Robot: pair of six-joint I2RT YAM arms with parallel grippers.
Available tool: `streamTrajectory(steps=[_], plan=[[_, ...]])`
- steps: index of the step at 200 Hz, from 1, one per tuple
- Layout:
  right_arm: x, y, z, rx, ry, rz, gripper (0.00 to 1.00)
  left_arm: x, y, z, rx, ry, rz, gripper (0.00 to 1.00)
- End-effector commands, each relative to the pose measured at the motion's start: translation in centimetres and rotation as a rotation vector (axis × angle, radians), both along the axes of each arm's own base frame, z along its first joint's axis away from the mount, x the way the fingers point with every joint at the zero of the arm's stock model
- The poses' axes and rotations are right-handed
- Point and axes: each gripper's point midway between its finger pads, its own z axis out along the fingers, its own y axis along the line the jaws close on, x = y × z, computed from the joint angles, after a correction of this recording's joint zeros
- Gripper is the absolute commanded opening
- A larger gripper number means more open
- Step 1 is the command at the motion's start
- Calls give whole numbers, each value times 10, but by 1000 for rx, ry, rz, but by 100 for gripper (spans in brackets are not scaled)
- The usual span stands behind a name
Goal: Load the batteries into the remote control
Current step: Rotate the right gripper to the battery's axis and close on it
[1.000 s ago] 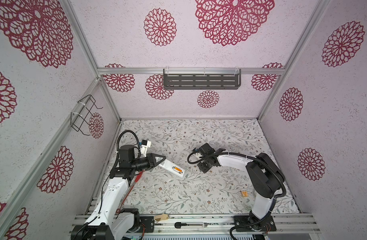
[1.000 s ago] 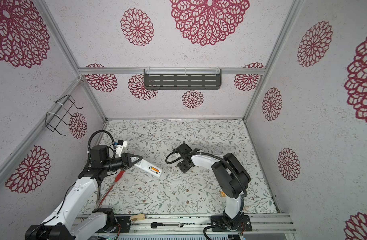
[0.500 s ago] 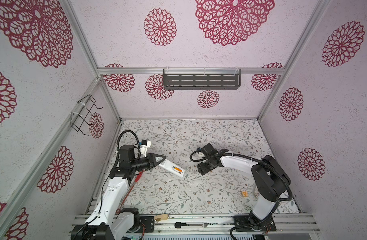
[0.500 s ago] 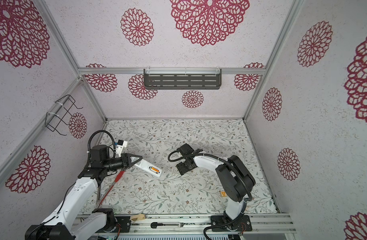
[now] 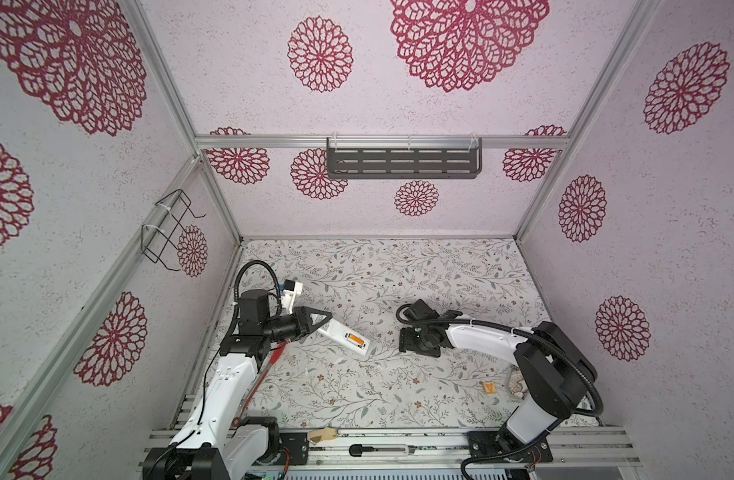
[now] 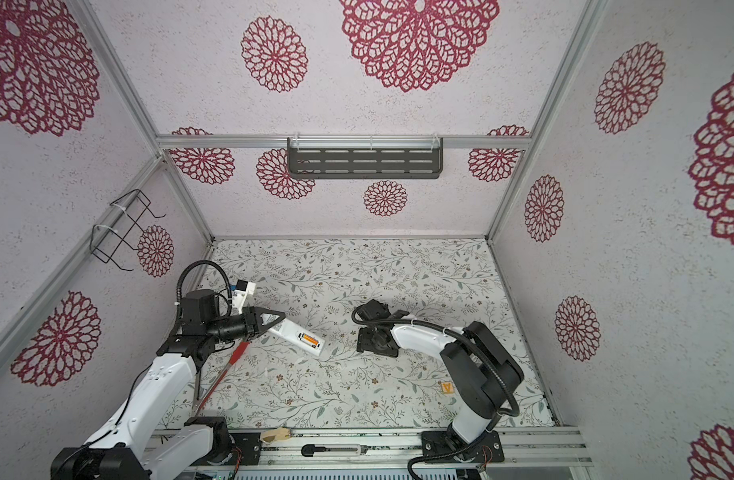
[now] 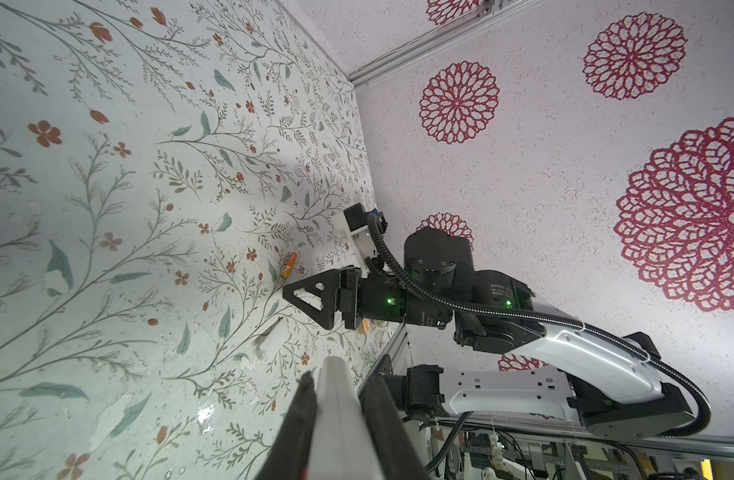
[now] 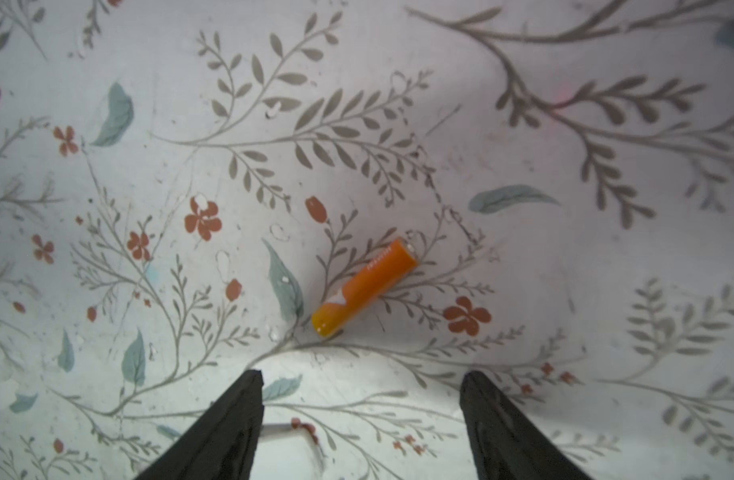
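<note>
Remote look: the remote control is a slim white bar with its plain back up and the compartment open near its free end.
Loaded battery: the loaded battery, a small orange cylinder, sits in that compartment, lengthwise along the remote control.
Loose battery: the loose battery, orange with pale metal ends, lies flat on the floral bench under the right hand. It is hidden in both top views.
Count: one remote control, two batteries, two hands.
Remote axis: runs from the held far-left end to the free near-right end, left of the bench's middle.
Loose battery axis: skewed to the line between the fingers, with the nubbed end pointing away from them.
Left hand: the left hand is clamped on the remote control's far-left end.
Right hand: fingers are spread wide with nothing between them. It is right of the remote control, apart from it.
</note>
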Motion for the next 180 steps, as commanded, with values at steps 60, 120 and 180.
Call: streamTrajectory(steps=[60, 120, 180], plan=[[22, 5, -11, -53, 8, -146, 72, -3, -2, 12, -6, -64, -17, 2], [33, -5, -30, -203, -1, -96, 53, -4, -2, 14, -1, -73, -13, 2], [34, 11, -43, -275, 5, 143, 24, -3, -2, 12, 1, -69, -11, 2]])
